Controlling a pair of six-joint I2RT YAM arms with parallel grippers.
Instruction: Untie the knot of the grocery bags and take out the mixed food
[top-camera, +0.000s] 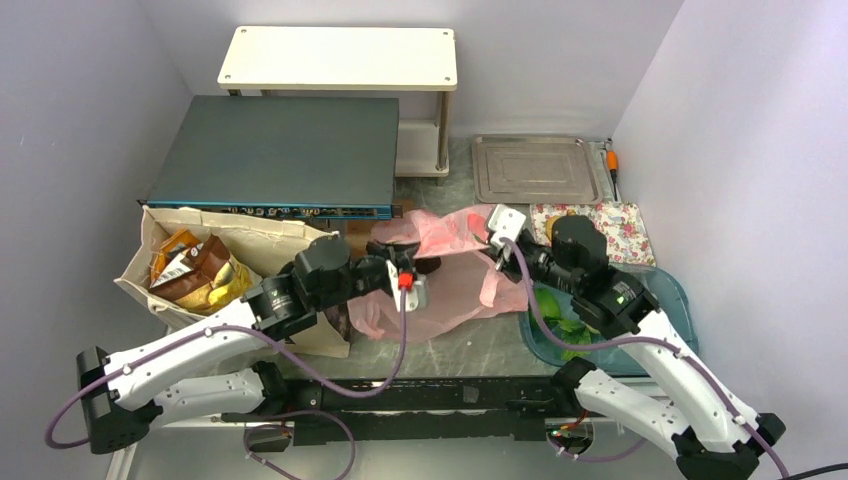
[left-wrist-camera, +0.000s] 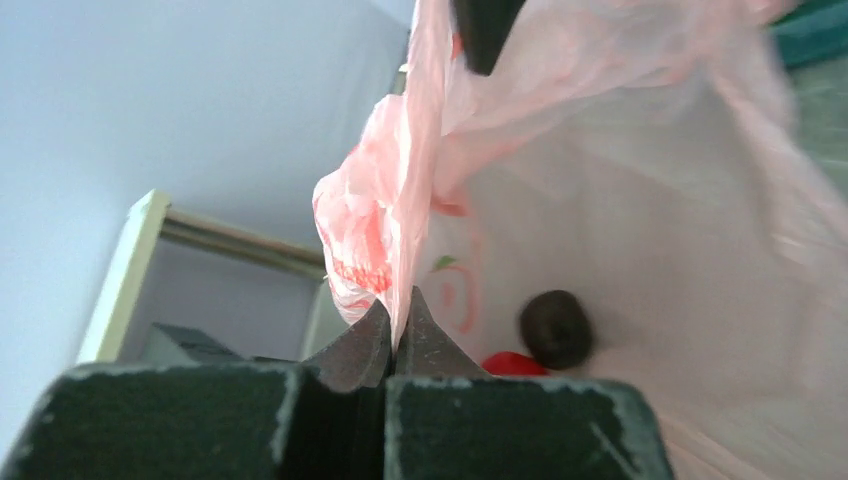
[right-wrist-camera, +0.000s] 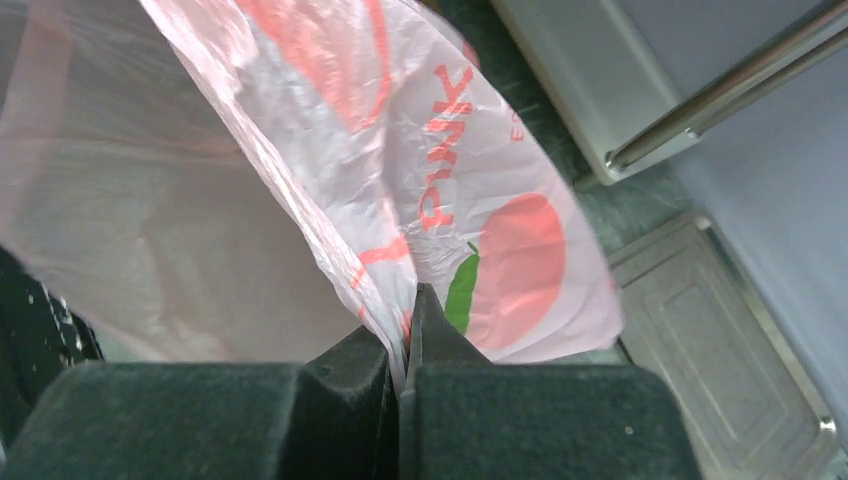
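The thin pink plastic bag (top-camera: 450, 275) lies mid-table, held open between both grippers. My left gripper (top-camera: 408, 268) is shut on the film of its left rim (left-wrist-camera: 398, 315). My right gripper (top-camera: 492, 243) is shut on the film of its right rim (right-wrist-camera: 408, 300). No tied knot shows. Inside the bag, the left wrist view shows a red round fruit (left-wrist-camera: 512, 363) and a dark round item (left-wrist-camera: 555, 328). The beige tote (top-camera: 270, 245) stands at the left with chip bags (top-camera: 195, 265) in it. Leafy greens (top-camera: 560, 322) lie in a blue tray (top-camera: 665, 290).
A dark flat box (top-camera: 280, 150) and a white shelf (top-camera: 340, 60) stand at the back. A metal tray (top-camera: 530, 165) and a floral cloth (top-camera: 615, 228) are at the back right. The side walls are close on both sides.
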